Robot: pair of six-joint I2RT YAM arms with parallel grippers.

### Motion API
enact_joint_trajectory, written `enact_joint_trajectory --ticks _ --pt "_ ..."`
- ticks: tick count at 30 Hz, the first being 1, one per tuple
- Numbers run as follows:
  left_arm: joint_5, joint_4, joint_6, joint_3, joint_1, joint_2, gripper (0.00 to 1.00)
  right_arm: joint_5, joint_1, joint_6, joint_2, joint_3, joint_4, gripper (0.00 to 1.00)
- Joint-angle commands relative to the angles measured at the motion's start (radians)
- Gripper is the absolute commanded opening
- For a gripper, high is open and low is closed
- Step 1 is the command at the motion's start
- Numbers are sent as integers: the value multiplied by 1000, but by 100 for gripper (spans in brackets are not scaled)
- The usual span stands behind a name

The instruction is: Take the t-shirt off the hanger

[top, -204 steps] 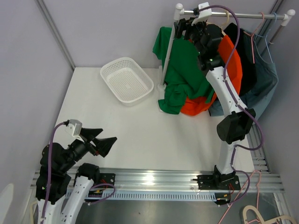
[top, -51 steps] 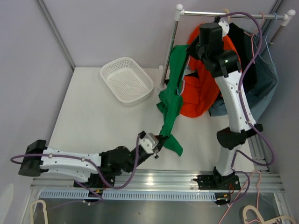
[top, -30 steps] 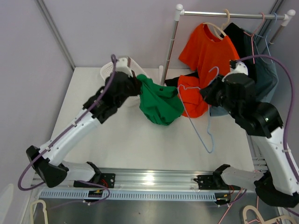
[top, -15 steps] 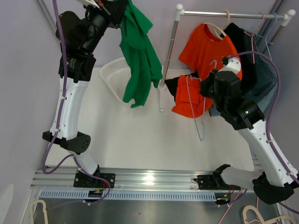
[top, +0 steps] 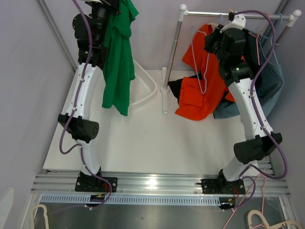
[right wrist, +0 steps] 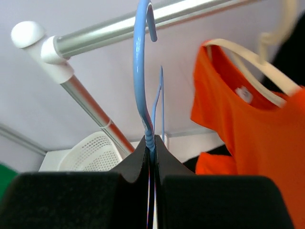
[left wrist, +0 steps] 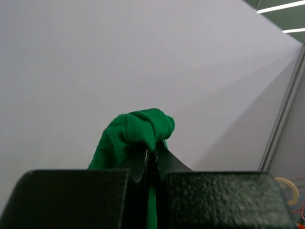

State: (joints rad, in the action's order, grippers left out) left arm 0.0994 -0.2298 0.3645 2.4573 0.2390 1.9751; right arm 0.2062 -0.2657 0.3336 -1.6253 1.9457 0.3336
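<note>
The green t-shirt hangs free in the air at the upper left, clear of any hanger. My left gripper is raised high and shut on the shirt's top edge; in the left wrist view a fold of the green t-shirt is bunched over my left gripper. The bare blue hanger dangles in front of the orange shirt. My right gripper is shut on its neck, just below the rail. In the right wrist view the blue hanger's hook rises from my right gripper up across the rail.
A clothes rail on a post stands at the back right. An orange shirt on a cream hanger and dark garments hang from it. A white basket sits partly behind the green shirt.
My left arm has carried the green t-shirt leftward, still held high. My right arm has moved the bare blue hanger towards the rail.
</note>
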Motion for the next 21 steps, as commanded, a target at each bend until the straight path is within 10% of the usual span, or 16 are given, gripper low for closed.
enact_joint_trajectory --ticks 1,12,21 --pt "-67 -77 -5 10 0 7 1 -189 34 -62 -109 193 -56 0" --pt "-375 488 275 -167 -39 220 1 -389 52 -114 -364 481 -7 0" --pt "-185 659 672 -650 -89 87 1 -441 26 -102 -400 493 34 2"
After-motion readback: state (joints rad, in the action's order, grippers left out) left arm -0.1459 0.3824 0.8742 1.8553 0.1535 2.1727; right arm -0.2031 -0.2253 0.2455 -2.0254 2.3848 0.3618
